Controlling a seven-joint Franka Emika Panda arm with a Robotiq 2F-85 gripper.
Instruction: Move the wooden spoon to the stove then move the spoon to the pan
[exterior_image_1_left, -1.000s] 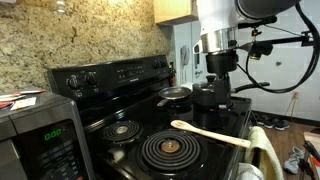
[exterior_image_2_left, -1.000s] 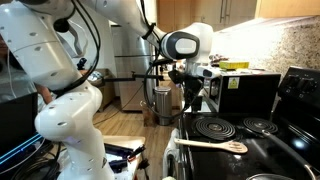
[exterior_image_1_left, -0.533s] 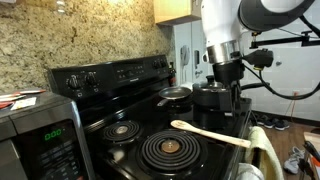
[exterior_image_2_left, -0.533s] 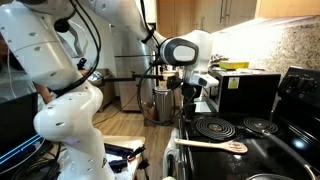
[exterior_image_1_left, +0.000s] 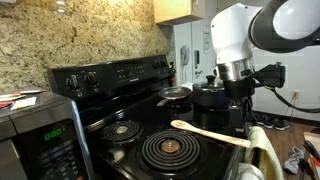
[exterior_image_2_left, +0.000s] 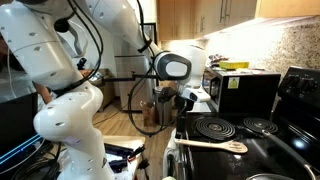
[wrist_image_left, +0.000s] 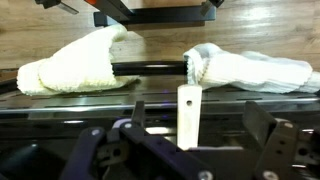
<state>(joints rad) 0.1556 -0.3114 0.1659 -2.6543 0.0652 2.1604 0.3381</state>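
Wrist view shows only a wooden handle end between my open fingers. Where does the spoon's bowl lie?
Observer: The wooden spoon lies on the stove, bowl beside the front coil burner.
Operator: And the pan?
Observer: The frying pan sits on a rear burner, next to a dark saucepan.
Operator: Am I touching the handle?
Observer: No, the hand hangs above the handle end, with a gap.

Wrist view shows the wooden spoon only partly (bowl hidden).
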